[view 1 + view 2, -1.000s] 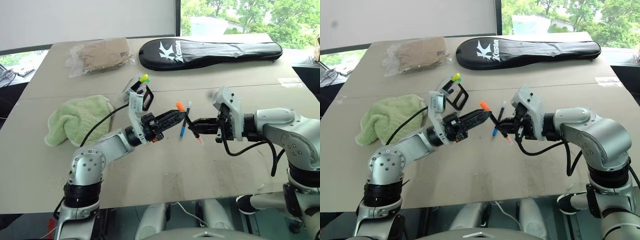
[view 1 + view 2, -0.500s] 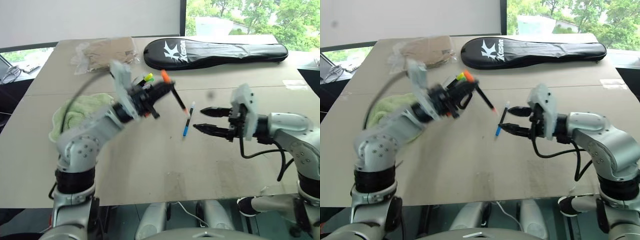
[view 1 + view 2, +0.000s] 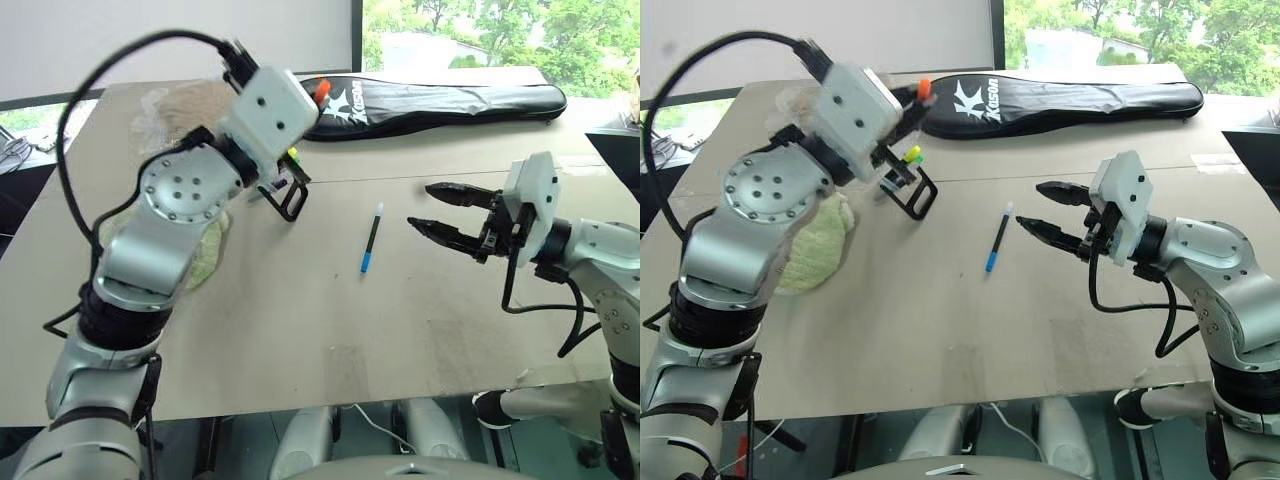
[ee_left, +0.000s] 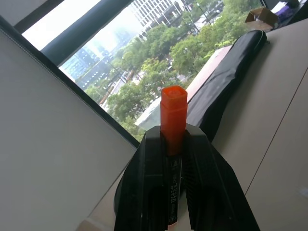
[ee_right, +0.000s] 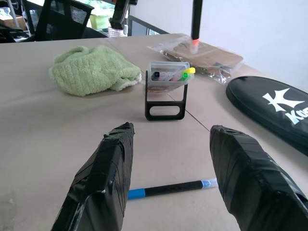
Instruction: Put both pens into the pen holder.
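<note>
Two pens (image 3: 371,237) apart: dark one flat on bench (image 3: 330,330), between pen holder (image 3: 908,187) and spread, empty right pincer (image 3: 428,208). Left pincer (image 4: 173,139) pinches orange pen (image 4: 173,118) above holder. Risk: tilted drop misses compartment, tips holder.

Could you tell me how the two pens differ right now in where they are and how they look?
The orange pen is clamped in the shut left gripper, raised above the pen holder; the dark pen lies flat on the table, free, before the open right gripper. One has an orange end, the other a blue cap. Neither is in the holder.
</note>
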